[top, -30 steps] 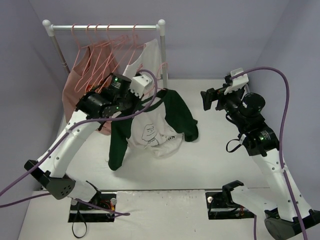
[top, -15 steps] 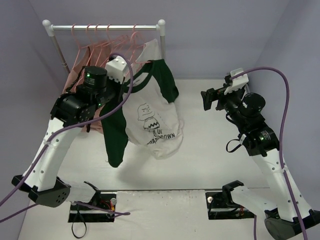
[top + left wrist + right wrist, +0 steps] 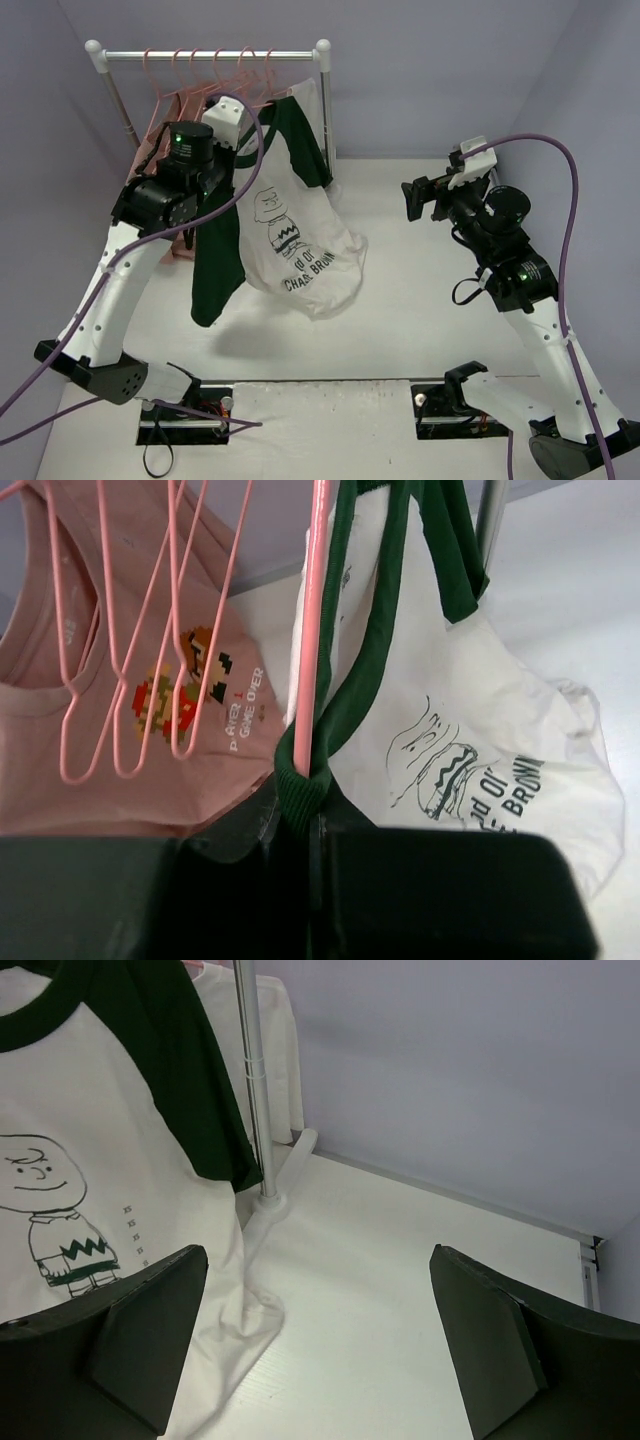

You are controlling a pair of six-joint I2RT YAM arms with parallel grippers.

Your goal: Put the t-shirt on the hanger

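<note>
The t-shirt (image 3: 295, 240) hangs from my left gripper (image 3: 240, 140) beside the rack, its hem touching the table. In the left wrist view the jaws are shut on the green collar (image 3: 300, 790), with a pink hanger (image 3: 315, 630) running into the collar fold. The white body with its print (image 3: 470, 730) hangs to the right. My right gripper (image 3: 415, 200) is open and empty, well to the right of the shirt. In the right wrist view the gripper (image 3: 320, 1360) frames bare table, with the t-shirt (image 3: 80, 1160) at the left.
A clothes rail (image 3: 210, 54) on silver posts (image 3: 255, 1080) carries several pink hangers (image 3: 120, 630), a salmon-pink shirt (image 3: 150, 730) and an all-white shirt (image 3: 275, 1050). Grey walls close in the back and sides.
My left arm has lifted the t-shirt up off the table and carried it left and back to the rail. The right arm has not moved.
</note>
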